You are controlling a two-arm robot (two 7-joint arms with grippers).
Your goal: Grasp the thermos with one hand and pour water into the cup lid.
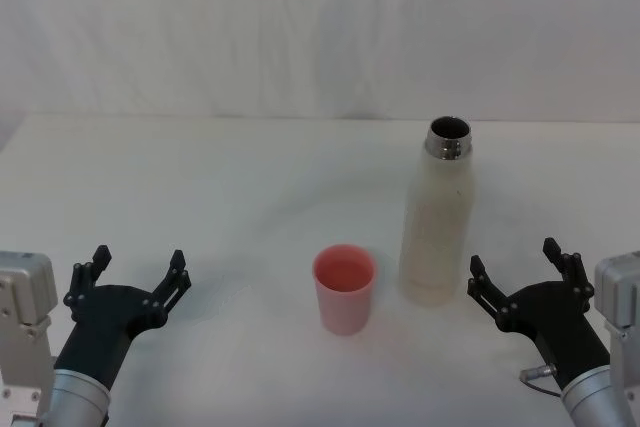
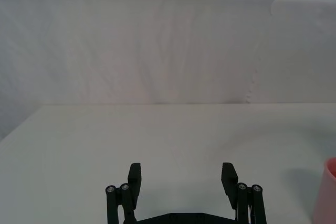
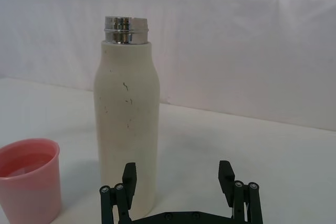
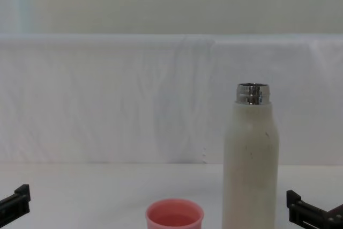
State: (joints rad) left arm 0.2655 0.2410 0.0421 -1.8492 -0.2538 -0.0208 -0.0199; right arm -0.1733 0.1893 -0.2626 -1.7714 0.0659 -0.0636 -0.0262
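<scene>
The tall cream-white thermos with a shiny steel neck [image 1: 437, 217] stands upright on the white bench [image 1: 200, 187], its top off. The small round pink plastic cup lid [image 1: 345, 288] sits just beside it, toward the robot's left. The black right tool [image 1: 513, 274] waits near the thermos, fingers spread apart, holding nothing. The black left tool [image 1: 138, 272] rests well apart from the cup, fingers spread apart too.

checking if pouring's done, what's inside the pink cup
The cup seems to hold some clear liquid over its pink bottom. The level is hard to judge. Inside the thermos, just a dark open neck shows.
</scene>
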